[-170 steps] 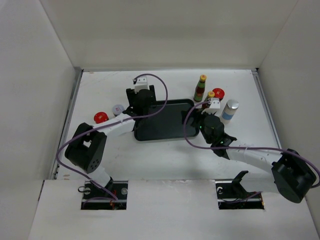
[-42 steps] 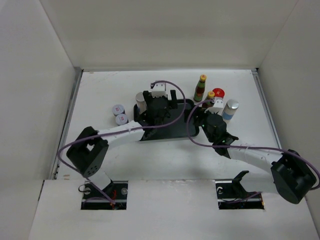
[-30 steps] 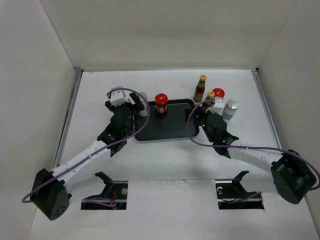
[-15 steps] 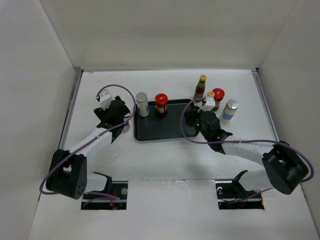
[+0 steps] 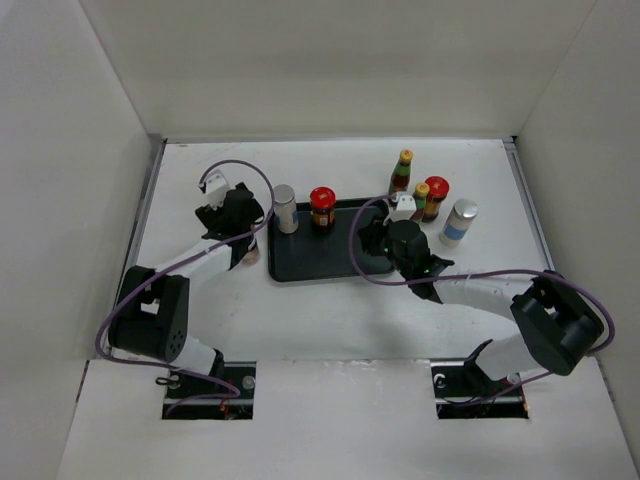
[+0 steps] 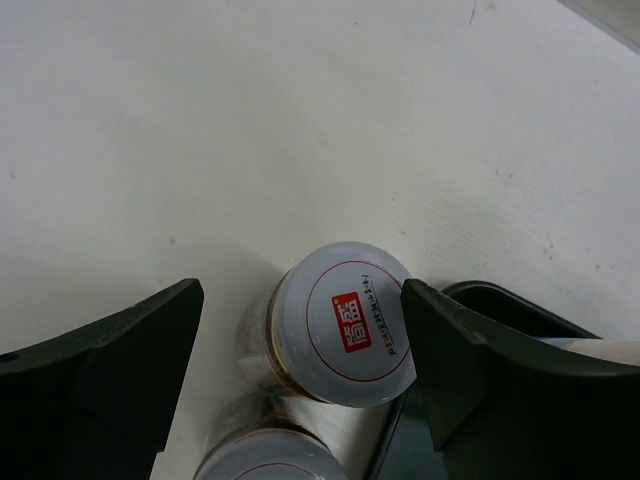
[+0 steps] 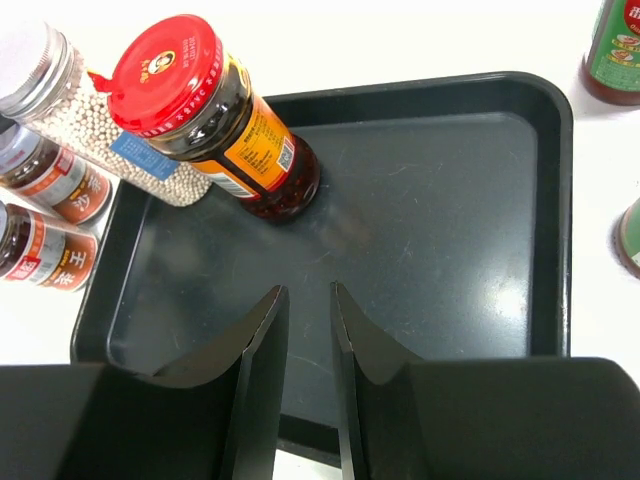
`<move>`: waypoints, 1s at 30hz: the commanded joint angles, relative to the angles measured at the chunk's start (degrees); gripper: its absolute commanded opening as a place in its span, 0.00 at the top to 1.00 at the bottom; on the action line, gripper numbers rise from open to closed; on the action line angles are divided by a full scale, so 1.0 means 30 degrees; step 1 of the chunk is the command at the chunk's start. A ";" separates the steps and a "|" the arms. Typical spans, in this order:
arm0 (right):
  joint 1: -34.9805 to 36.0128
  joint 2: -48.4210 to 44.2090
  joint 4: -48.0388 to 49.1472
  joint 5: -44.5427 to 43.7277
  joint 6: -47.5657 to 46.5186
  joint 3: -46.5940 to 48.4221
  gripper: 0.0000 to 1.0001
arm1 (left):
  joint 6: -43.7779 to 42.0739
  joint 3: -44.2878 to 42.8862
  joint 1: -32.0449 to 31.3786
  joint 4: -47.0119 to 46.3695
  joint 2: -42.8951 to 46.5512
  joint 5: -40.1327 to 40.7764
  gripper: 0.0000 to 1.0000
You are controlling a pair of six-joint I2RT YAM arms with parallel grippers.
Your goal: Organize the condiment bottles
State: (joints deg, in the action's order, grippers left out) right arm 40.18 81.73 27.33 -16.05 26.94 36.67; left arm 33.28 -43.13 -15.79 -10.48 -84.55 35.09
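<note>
Cut off: second silver-lidded jar [image 6: 262,467] is showing only its rim.
Left gripper [image 6: 300,375]: gaping short of silver-lidded jar [image 6: 340,322].
Right gripper [image 7: 305,345]: nearly closed, empty, hovering over tray [image 7: 430,250].

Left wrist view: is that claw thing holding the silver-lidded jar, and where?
No. The left end effector is open, still approaching the silver-lidded jar.

The flat black plastic tray [image 7: 520,200] looked glossy and scuffed; the red-capped glass jar [image 7: 215,115] shone.
</note>
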 commanded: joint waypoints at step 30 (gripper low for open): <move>0.0125 -0.0379 0.0528 -0.0039 -0.0396 0.0347 0.54 | -0.0515 -0.0711 -0.0843 -0.0547 0.0932 0.1569 0.62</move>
State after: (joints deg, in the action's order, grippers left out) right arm 40.21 81.73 27.38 -16.05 26.33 36.67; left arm 32.25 -45.25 -17.76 -8.29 -87.59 35.81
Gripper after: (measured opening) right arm 0.452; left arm 0.606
